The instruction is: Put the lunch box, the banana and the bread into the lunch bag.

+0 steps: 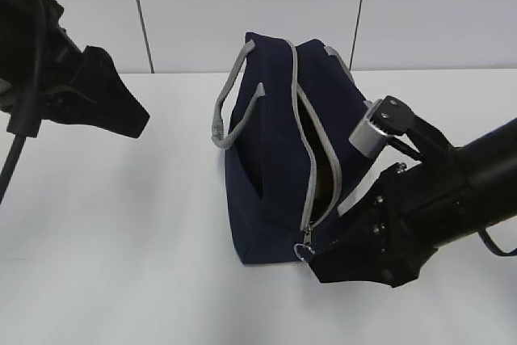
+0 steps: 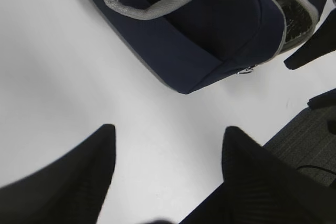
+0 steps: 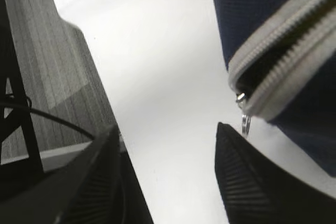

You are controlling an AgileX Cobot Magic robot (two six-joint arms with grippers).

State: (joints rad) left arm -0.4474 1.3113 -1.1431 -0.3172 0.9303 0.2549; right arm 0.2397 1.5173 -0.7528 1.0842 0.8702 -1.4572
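Note:
The navy lunch bag [image 1: 271, 167] stands in the middle of the white table, its grey zipper [image 1: 305, 143] open along the top, the metal pull ring [image 1: 304, 253] at its near lower end. My right gripper [image 1: 323, 254] is open and empty, right beside that ring; in the right wrist view its right fingertip [image 3: 223, 132] is just below the ring [image 3: 245, 124]. My left gripper [image 1: 133, 119] is open and empty, held to the left of the bag [image 2: 199, 24]. The lunch box, banana and bread are not in view; the bag's inside is dark.
The grey handles [image 1: 230, 103] arch over the bag's left side. The table's front edge and the grey floor [image 3: 58, 61] lie close behind my right gripper; the floor also shows in the left wrist view [image 2: 307, 135].

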